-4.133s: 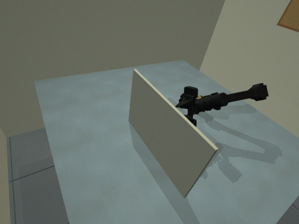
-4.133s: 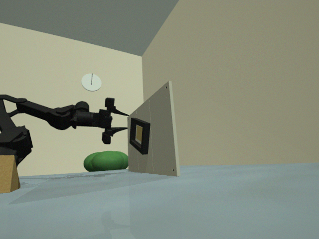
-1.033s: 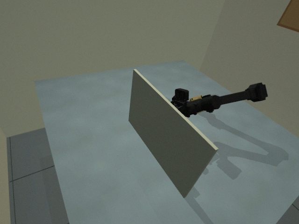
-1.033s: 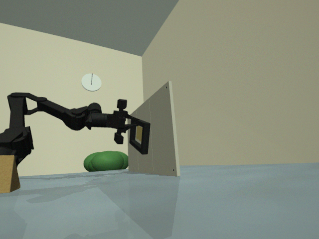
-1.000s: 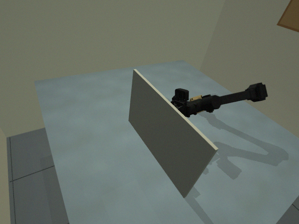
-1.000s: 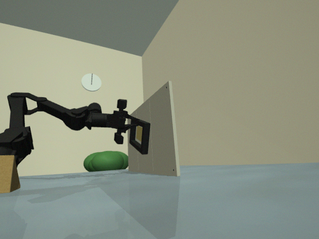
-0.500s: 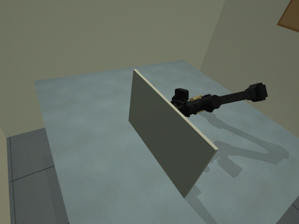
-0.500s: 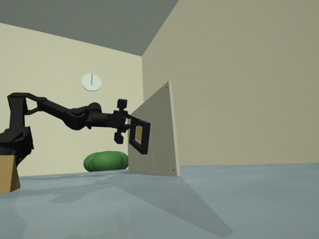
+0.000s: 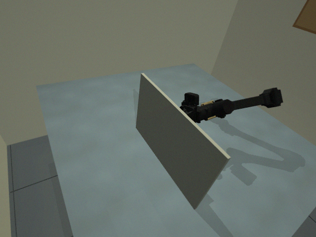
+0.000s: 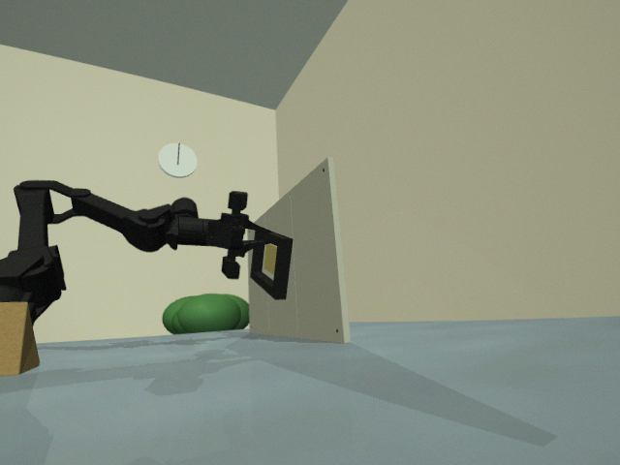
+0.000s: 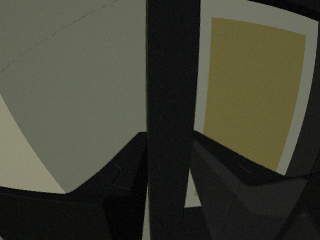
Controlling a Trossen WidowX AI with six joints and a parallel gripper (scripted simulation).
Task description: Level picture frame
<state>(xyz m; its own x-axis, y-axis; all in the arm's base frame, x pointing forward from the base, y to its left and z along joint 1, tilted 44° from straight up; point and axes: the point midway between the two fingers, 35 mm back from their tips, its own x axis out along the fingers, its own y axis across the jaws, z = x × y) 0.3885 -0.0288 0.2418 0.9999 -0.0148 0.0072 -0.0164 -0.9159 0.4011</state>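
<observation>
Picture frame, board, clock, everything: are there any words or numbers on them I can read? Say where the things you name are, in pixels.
No words or numbers can be read anywhere.
Picture frame [image 10: 284, 270] [image 11: 172, 75]: no writing seen.
Board [image 9: 173, 135] [image 10: 318, 260] [image 11: 75, 95]: none seen.
Clock [image 10: 177, 168]: one dark line, no readable numbers.
</observation>
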